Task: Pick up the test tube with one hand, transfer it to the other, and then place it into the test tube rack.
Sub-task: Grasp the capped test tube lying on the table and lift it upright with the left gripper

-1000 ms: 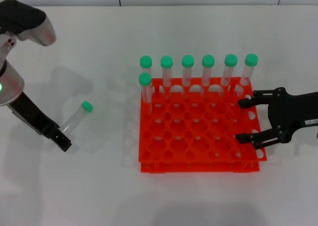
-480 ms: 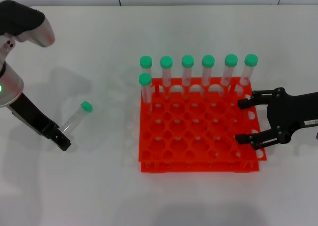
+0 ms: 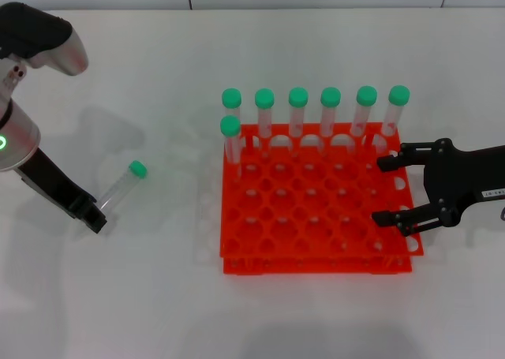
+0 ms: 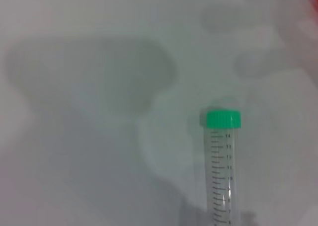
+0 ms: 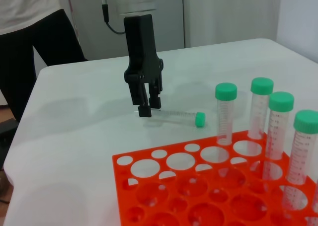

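Observation:
The test tube [image 3: 120,185] lies flat on the white table left of the rack, its green cap pointing toward the back. It also shows in the left wrist view [image 4: 221,176] and the right wrist view [image 5: 175,116]. My left gripper [image 3: 93,221], on the silver-white arm, sits low at the tube's bottom end, its fingers a little apart with that end at them. The tube still rests on the table. The orange-red test tube rack [image 3: 316,244] holds several green-capped tubes [image 3: 297,110] along its back. My right gripper [image 3: 385,190] hovers open over the rack's right edge.
A person in dark trousers [image 5: 30,42] stands beyond the table's edge, behind the left arm. One capped tube [image 3: 230,142] stands in the rack's second row at the left. Bare table lies between the lying tube and the rack.
My left gripper has shifted slightly left and back, across the tube's line. The tube has not moved. The right gripper stays where it was.

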Motion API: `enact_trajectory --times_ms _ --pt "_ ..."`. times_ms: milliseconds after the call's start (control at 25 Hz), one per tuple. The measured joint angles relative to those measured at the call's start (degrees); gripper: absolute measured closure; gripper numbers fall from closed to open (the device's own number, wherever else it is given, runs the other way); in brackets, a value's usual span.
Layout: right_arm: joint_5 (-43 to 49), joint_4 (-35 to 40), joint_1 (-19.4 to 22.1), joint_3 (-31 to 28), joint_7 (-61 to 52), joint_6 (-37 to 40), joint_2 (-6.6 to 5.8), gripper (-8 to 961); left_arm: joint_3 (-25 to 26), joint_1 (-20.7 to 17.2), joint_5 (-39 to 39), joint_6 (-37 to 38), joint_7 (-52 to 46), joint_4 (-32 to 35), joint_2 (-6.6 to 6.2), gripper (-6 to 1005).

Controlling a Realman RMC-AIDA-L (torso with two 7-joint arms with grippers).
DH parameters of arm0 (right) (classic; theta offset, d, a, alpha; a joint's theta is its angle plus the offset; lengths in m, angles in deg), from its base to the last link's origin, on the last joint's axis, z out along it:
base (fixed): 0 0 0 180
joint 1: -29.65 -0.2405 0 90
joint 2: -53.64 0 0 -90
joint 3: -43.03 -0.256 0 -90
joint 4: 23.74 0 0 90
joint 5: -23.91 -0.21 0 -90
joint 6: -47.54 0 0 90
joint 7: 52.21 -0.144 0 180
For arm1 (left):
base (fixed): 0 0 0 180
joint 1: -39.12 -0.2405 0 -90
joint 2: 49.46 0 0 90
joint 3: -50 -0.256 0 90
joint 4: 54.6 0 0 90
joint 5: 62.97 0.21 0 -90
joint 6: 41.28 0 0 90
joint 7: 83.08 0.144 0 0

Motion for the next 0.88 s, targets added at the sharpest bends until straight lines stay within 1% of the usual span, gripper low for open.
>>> enact_trajectory --times_ms 160,720,880 --pt "0.0 0.0 -0.1 0.0 0.0 0.0 0.0 84 -0.1 0.2 0.0 -0.5 0.0 -1.6 0.01 552" --pt "0.0 0.0 -0.1 -0.1 0.0 -0.3 0.0 84 -1.2 0.4 0.0 -2.2 -0.8 -2.1 0.0 570" --pt "0.0 0.2 -0.1 -0.1 0.0 -0.3 -0.01 84 -1.4 0.5 0.0 -2.3 -0.9 -2.0 0.0 705"
